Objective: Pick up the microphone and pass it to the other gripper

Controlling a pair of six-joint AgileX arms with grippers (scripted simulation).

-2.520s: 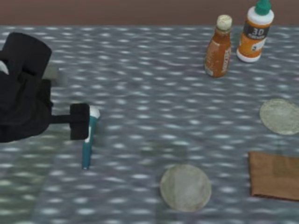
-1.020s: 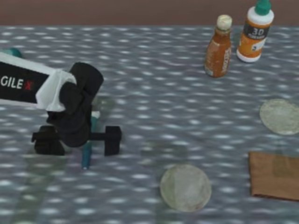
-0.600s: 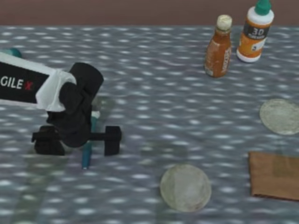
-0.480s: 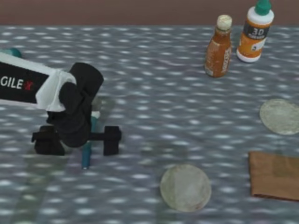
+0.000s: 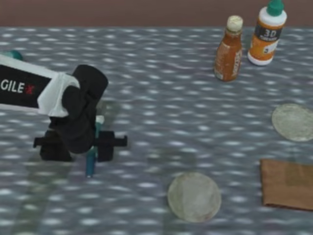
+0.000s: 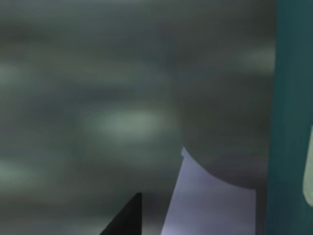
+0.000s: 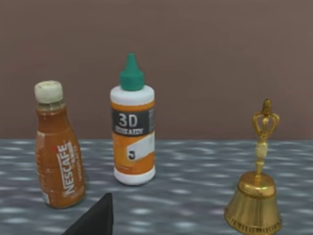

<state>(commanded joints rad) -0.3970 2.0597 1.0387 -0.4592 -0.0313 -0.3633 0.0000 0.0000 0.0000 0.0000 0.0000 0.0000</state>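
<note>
Microphone [image 5: 91, 157] lies flat at the table's [image 5: 161, 88] left, its teal handle between the left gripper's [image 5: 83, 145] narrowly parted fingers, not yet clamped. It looks light, stiff and slick, best pinched mid-handle below the white head. The right gripper is unseen from above.

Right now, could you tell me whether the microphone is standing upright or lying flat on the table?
Lying flat. The microphone stretches along the table, its teal handle showing between the fingers of the left gripper.
</note>
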